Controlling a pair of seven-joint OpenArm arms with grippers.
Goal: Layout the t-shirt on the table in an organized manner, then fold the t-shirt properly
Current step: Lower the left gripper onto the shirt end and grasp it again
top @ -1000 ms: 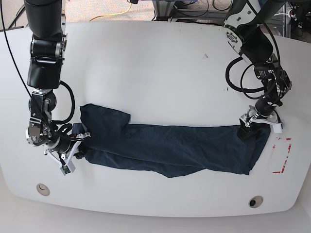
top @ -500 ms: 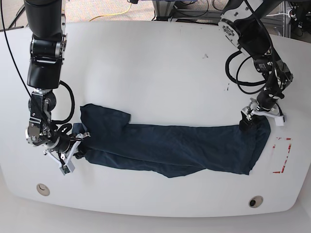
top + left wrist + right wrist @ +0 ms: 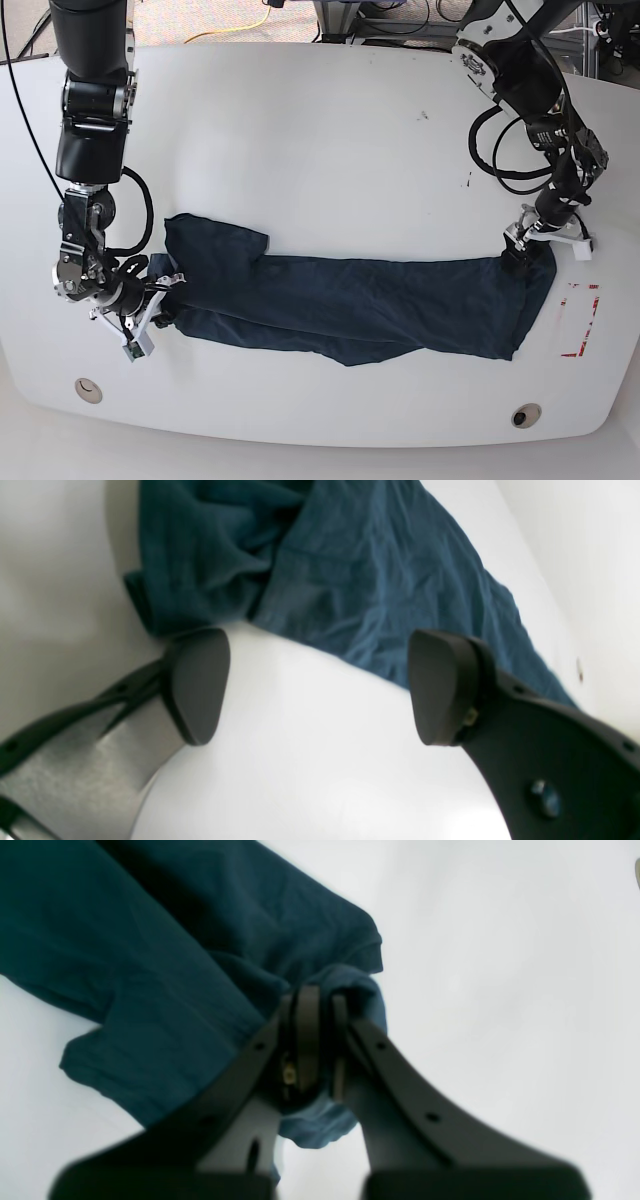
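Right now the t-shirt (image 3: 350, 305) lies bunched into a long, narrow band across the near half of the table (image 3: 300, 130), one sleeve poking up at the base view's left end. The right pincer (image 3: 320, 1040) is pressed together on a fold of cloth at that end, its arms well above the tabletop. The left pincer (image 3: 320, 685) stands spread wide just beside the opposite end, with bare table between its pads (image 3: 200, 680) and nothing held.

The likely trouble is in the spreading. With only one end gripped, a pull from the right arm would probably drag the whole band sideways rather than open it. If the left pincer comes down where it hangs, it may close on bare table, or catch several stacked layers and lock the wrinkles in.
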